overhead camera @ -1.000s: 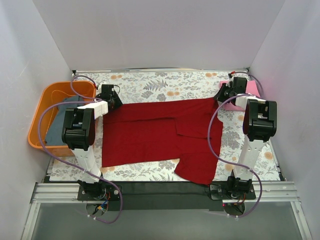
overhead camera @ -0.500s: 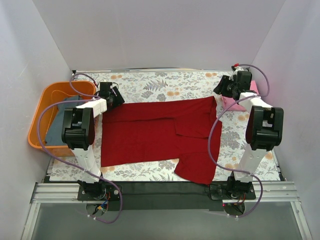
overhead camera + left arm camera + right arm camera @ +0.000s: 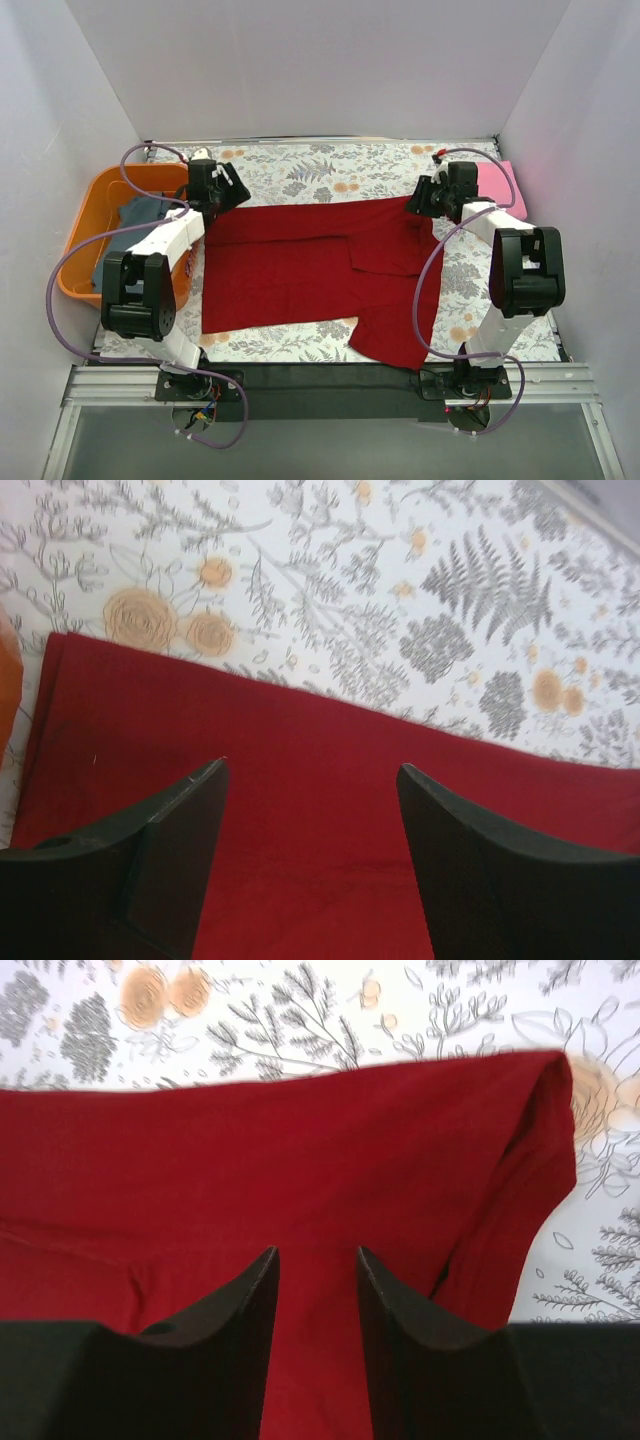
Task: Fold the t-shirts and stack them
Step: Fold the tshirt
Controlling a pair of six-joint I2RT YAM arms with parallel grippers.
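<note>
**Top view.** The red shirt (image 3: 300, 270) lies flat across the middle of the desk (image 3: 330, 170), with a panel folded over on its right half and a sleeve reaching toward the near edge. The left fingers (image 3: 226, 198) sit at the shirt's far left corner. The right fingers (image 3: 414, 203) sit at its far right corner. The pink shirt (image 3: 497, 185) lies at the far right corner of the desk, apart from the right arm. The grey-blue shirt (image 3: 132, 213) lies in the basket (image 3: 85, 215), on the left end of the desk.

**Left wrist view.** The fingers stand wide apart with nothing between them. Behind them are the red shirt (image 3: 300, 780) and its far hem. I cannot tell whether the tips touch the cloth.

**Right wrist view.** The fingers stand a narrow gap apart and pinch nothing that shows. They are over the red shirt (image 3: 250, 1160), just inside its far hem. A raised fold of cloth lies at the corner to their right. Contact with the cloth cannot be told.

**Change from half a second ago.** The right fingers have moved from above the pink shirt leftward to the red shirt's corner, so more of the pink shirt shows. The left elbow has swung out over the basket. The red shirt lies as it did.
</note>
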